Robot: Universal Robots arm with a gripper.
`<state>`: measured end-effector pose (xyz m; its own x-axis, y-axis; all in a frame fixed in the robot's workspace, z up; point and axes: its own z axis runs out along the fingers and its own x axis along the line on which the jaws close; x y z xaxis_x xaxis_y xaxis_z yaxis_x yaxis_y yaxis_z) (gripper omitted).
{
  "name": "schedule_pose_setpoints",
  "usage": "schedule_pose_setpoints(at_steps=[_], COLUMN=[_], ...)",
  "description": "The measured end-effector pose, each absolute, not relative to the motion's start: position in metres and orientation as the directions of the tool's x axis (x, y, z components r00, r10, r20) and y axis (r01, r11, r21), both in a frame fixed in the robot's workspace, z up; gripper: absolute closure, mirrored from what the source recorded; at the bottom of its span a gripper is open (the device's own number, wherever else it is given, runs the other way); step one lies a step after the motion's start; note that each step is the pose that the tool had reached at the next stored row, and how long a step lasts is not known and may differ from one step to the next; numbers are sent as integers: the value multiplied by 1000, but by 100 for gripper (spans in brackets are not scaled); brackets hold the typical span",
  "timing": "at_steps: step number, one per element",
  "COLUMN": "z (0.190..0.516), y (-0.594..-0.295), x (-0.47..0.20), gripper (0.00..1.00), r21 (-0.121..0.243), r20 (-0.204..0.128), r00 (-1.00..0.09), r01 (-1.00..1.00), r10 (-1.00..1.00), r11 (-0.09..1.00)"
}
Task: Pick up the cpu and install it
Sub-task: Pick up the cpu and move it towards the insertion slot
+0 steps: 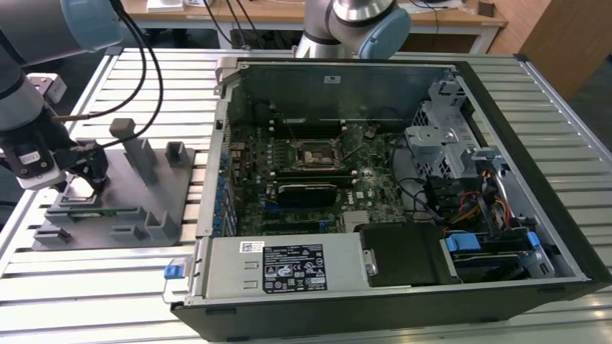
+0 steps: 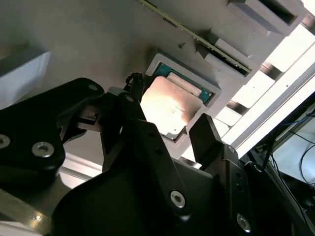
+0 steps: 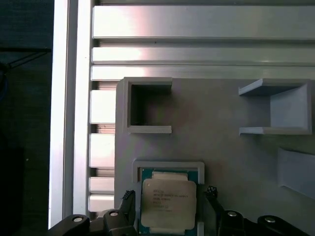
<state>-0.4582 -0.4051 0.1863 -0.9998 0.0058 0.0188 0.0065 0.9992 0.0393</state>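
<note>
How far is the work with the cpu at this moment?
Done: the pincer is placed over the cpu, which lies flat in its recess of the grey holder. In hand: the pincer is open, one finger on each side of the chip, not gripping. Left: the cpu is not yet lifted, and the motherboard socket looks empty.

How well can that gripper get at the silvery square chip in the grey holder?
Probably well. In the first wrist view the gripper hangs open right over the cpu, with its fingers on either side. Nothing covers the chip in its pocket of the grey holder.
</note>
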Motion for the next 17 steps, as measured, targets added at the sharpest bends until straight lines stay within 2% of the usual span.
schedule_pose_setpoints(at_steps=[17], z=[183], y=[-403], x=[-461], gripper=[35], r21=[39], r20=[18], r00=[-1000], r01=[6], r10=[5], r11=[999])
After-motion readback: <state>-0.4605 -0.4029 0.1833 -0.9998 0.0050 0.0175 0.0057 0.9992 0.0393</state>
